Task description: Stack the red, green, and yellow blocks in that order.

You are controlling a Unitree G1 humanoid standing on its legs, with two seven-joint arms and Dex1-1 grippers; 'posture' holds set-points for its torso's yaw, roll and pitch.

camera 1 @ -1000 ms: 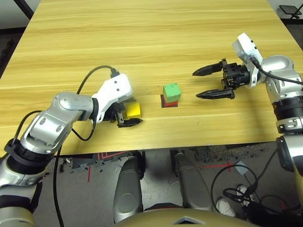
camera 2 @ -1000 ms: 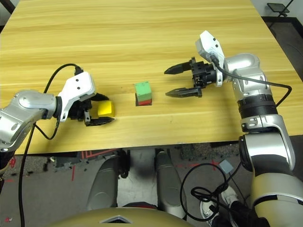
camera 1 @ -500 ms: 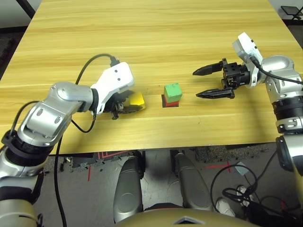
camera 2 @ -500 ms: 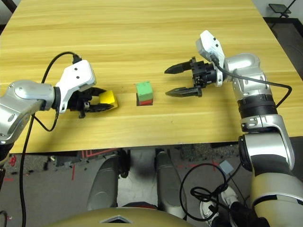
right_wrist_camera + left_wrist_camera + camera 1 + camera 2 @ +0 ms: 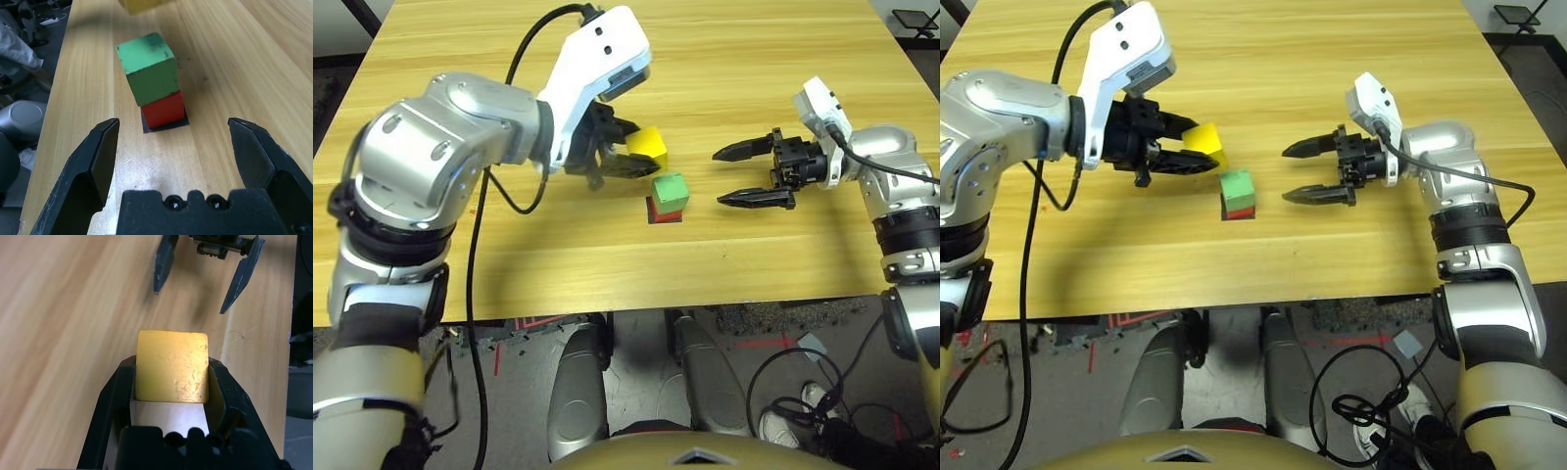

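Left gripper [image 5: 625, 157], jaws clamped on yellow block [image 5: 647, 143], holds it off the tabletop [image 5: 754, 59] just beside and above green block [image 5: 670, 190] on red block [image 5: 164, 109], likely for topping the stack; right gripper [image 5: 742, 173] waits nearby, jaws apart.

on the table [image 5: 460, 255]: green block [image 5: 670, 191] stacked on the red block [image 5: 664, 210], a little askew, both over a flat square patch [image 5: 664, 217] near the middle. just left of and slightly beyond the stack, above the tabletop: yellow block [image 5: 647, 144], pinched between the fingers of the left gripper [image 5: 631, 149]. right of the stack, apart from it: right gripper [image 5: 732, 175], pointing left at it, fingers spread wide.
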